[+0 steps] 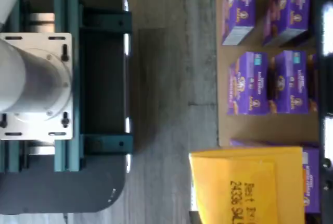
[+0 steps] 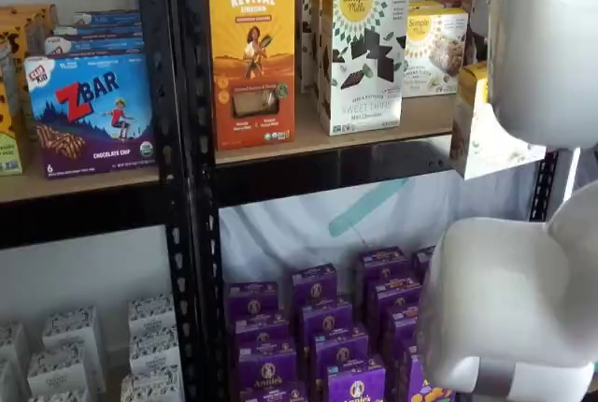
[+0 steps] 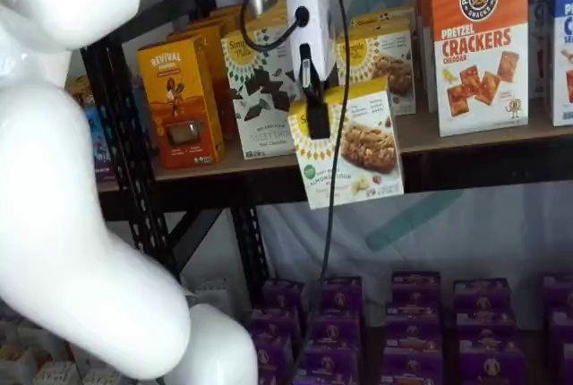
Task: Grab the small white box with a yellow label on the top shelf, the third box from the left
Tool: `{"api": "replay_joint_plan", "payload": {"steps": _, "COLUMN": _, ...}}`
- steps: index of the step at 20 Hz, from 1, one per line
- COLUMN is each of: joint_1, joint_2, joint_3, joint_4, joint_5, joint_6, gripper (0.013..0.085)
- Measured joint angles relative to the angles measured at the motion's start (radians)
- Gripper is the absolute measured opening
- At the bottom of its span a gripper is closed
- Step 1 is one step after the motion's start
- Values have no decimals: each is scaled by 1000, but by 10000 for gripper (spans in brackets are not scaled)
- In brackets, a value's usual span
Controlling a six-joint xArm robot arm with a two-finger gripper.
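Step in hand: While the gripper (image 3: 315, 103) hangs in front of the top shelf (image 3: 466, 130), it has the small white box (image 3: 354, 148) clear of the board, so I judge the grab itself made and the carry-away stage in hand.
Jaws: closed on the box's upper edge; one black finger lies over its front face, near the yellow logo.
Box position: in a shelf view it hangs tilted, its lower part dropping below the shelf's black beam, out in front of the row and touching nothing on it. In a shelf view (image 2: 486, 131) its side and part of its front face show, in front of the right part of the shelf beside the arm's white casing.
Neighbours: a matching short carton (image 3: 387, 61) stands on the board behind; the tall Sweet Thins box (image 3: 260, 89) is to the left, the orange Revival box (image 3: 179, 103) further left, the Pretzel Crackers box (image 3: 479, 45) to the right.
Wrist view: purple Annie's boxes (image 1: 247, 83) in the floor-level stock; the held box shows its yellow top at the lower right.
Next move: I'd say a steady pull away from the shelf, keeping the squeeze firm, since the carton hangs from one edge and could swing or slip.
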Motion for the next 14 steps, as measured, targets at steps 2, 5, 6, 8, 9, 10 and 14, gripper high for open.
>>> {"api": "replay_joint_plan", "payload": {"steps": 2, "joint_1": 3, "joint_2": -8, "joint_3": 5, "joint_4": -2, "joint_5": 22, "joint_6": 3, "gripper": 290}}
{"api": "replay_joint_plan", "payload": {"steps": 5, "joint_1": 8, "joint_2": -22, "joint_3": 15, "joint_4": 5, "joint_5": 45, "joint_6": 9, "gripper": 290}}
{"api": "replay_joint_plan", "payload": {"steps": 6, "joint_1": 12, "joint_2": -27, "joint_3": 19, "joint_4": 7, "joint_5": 50, "joint_6": 14, "gripper": 290}}
{"api": "replay_joint_plan", "payload": {"steps": 8, "joint_1": 22, "joint_2": -35, "joint_3": 26, "joint_4": 8, "joint_5": 57, "joint_6": 24, "gripper": 290}}
{"api": "replay_joint_plan", "payload": {"steps": 9, "joint_1": 29, "joint_2": -40, "joint_3": 31, "joint_4": 7, "joint_5": 58, "joint_6": 30, "gripper": 290}}
{"api": "replay_joint_plan", "payload": {"steps": 10, "joint_1": 36, "joint_2": -45, "joint_3": 36, "joint_4": 5, "joint_5": 58, "joint_6": 37, "gripper": 290}}
{"api": "replay_joint_plan", "payload": {"steps": 14, "joint_1": 59, "joint_2": -56, "joint_3": 51, "joint_4": 0, "joint_5": 58, "joint_6": 60, "gripper": 290}}
